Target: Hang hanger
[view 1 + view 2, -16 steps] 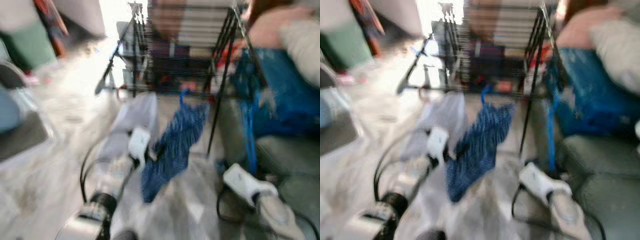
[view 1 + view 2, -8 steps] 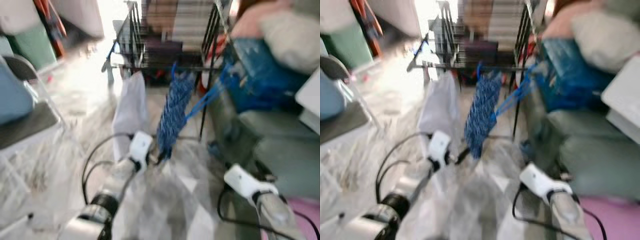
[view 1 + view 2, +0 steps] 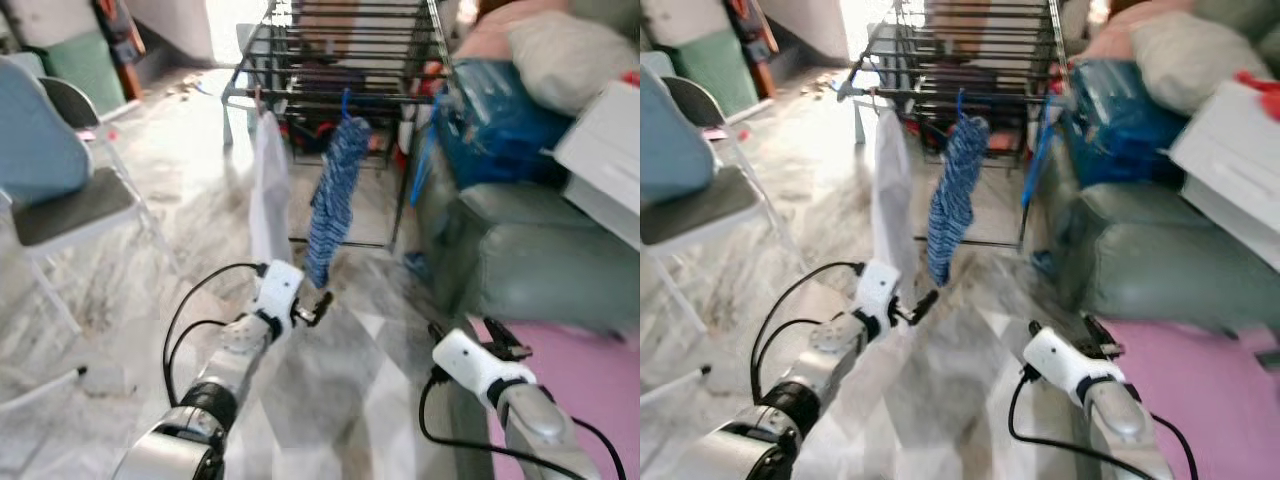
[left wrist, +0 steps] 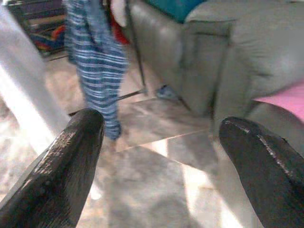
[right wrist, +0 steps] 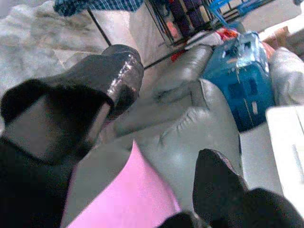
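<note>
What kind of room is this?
Probably a living room at home used for drying laundry: a black drying rack holds a blue striped garment, beside a grey-green sofa and a folding chair.

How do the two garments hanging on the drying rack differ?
The blue garment is striped dark blue and white; the white garment is plain. The blue garment hangs from a blue hanger hook on the rack; how the white one is attached cannot be made out. The white garment hangs to the robot's left of the blue one. Both hang from the rack's front rail and reach down towards the floor.
</note>
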Controlling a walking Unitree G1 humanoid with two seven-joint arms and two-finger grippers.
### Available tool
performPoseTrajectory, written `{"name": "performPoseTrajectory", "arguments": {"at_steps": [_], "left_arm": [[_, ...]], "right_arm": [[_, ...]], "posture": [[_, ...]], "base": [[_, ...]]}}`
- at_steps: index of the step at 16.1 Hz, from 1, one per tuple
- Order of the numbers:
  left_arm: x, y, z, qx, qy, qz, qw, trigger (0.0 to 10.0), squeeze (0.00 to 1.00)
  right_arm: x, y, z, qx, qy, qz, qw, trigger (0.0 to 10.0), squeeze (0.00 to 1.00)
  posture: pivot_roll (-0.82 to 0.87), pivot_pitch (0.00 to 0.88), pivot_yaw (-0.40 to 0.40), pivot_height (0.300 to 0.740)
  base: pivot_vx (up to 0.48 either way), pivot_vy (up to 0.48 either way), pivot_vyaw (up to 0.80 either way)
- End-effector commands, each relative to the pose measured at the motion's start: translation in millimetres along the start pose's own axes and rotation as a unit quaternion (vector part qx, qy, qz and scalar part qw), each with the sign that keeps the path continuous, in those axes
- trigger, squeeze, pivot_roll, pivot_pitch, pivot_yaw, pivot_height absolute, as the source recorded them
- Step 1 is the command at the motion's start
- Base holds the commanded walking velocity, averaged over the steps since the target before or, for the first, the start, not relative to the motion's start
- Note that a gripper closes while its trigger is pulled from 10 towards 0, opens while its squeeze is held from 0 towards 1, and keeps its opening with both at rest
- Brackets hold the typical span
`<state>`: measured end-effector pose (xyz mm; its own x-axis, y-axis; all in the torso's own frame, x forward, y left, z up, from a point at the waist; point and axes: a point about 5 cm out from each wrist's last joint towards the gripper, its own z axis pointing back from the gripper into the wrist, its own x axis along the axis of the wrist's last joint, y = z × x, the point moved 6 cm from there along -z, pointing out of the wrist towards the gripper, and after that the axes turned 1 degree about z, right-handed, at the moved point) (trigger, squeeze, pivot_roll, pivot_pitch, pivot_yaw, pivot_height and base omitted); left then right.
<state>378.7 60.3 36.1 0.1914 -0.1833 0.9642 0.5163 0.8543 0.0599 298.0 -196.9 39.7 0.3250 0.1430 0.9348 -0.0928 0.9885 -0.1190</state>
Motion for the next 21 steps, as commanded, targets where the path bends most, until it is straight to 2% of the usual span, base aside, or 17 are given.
{"name": "performPoseTrajectory", "arguments": {"at_steps": [1, 2, 4, 5, 6, 7, 9, 10, 12, 16, 21], "left_arm": [[1.3, 11.2, 2.8, 0.014, -0.001, -0.01, 1.0, 10.0, 0.0], [1.4, 11.7, 2.9, 0.016, -0.001, -0.01, 1.0, 10.0, 0.0], [1.4, 12.8, 3.1, 0.018, -0.002, -0.011, 1.0, 10.0, 0.0], [1.7, 14.4, 3.4, 0.022, -0.003, -0.011, 1.0, 10.0, 0.0], [2.2, 16.2, 3.8, 0.028, -0.005, -0.011, 1.0, 10.0, 0.0], [2.3, 17.5, 4.0, 0.034, -0.006, -0.013, 0.999, 10.0, 0.0], [2.7, 20.3, 4.8, 0.047, -0.009, -0.015, 0.999, 10.0, 0.0], [2.0, 24.1, 5.7, 0.066, -0.009, -0.018, 0.998, 10.0, 0.0], [0.5, 28.8, 6.6, 0.087, -0.005, -0.023, 0.996, 10.0, 0.0], [-0.1, 41.0, 7.8, 0.126, 0.005, -0.022, 0.992, 10.0, 0.0], [-4.2, 42.7, 8.7, 0.142, 0.013, -0.012, 0.99, 10.0, 0.0]], "right_arm": [[4.4, 4.4, -2.3, 0.007, -0.005, 0.0, 1.0, 10.0, 0.0], [8.6, 6.4, -3.0, 0.001, -0.018, 0.026, 0.999, 10.0, 0.0], [11.0, 9.6, -3.7, 0.002, -0.031, 0.022, 0.999, 10.0, 0.0], [14.4, 9.5, -4.0, -0.009, -0.044, 0.047, 0.998, 10.0, 0.0], [8.9, 12.8, -3.8, 0.001, -0.023, 0.026, 0.999, 10.0, 0.0], [11.3, 13.6, -3.8, 0.006, -0.026, 0.007, 1.0, 10.0, 0.0], [15.5, 12.7, -3.8, 0.002, -0.038, 0.008, 0.999, 10.0, 0.0], [20.1, 17.6, -3.9, 0.014, -0.048, 0.011, 0.999, 10.0, 0.0], [24.7, 27.3, -3.1, 0.036, -0.058, 0.025, 0.997, 10.0, 0.0], [24.8, 32.6, -2.7, 0.052, -0.059, 0.027, 0.997, 10.0, 0.0], [29.9, 41.0, -2.3, 0.071, -0.069, 0.032, 0.995, 10.0, 0.0]], "posture": [[0.03, 0.0, -0.018, 0.74], [0.02, 0.0, -0.018, 0.74], [0.02, 0.0, -0.018, 0.74], [0.02, 0.0, -0.018, 0.74], [0.02, 0.0, -0.02, 0.74], [0.02, 0.0, -0.021, 0.74], [0.03, 0.0, -0.023, 0.74], [0.03, 0.0, -0.024, 0.74], [0.03, 0.0, -0.026, 0.74], [0.03, 0.0, -0.028, 0.74], [0.03, 0.0, -0.026, 0.74]], "base": [[-0.345, 0.0, 0.0], [-0.345, 0.0, 0.0], [-0.339, 0.0, 0.0], [-0.315, 0.0, 0.0], [-0.247, 0.0, 0.0], [0.0, 0.0, 0.0], [0.0, 0.0, 0.0], [0.0, 0.0, 0.0], [0.0, 0.0, 0.8], [0.0, 0.0, 0.8], [0.0, 0.0, 0.8]]}}
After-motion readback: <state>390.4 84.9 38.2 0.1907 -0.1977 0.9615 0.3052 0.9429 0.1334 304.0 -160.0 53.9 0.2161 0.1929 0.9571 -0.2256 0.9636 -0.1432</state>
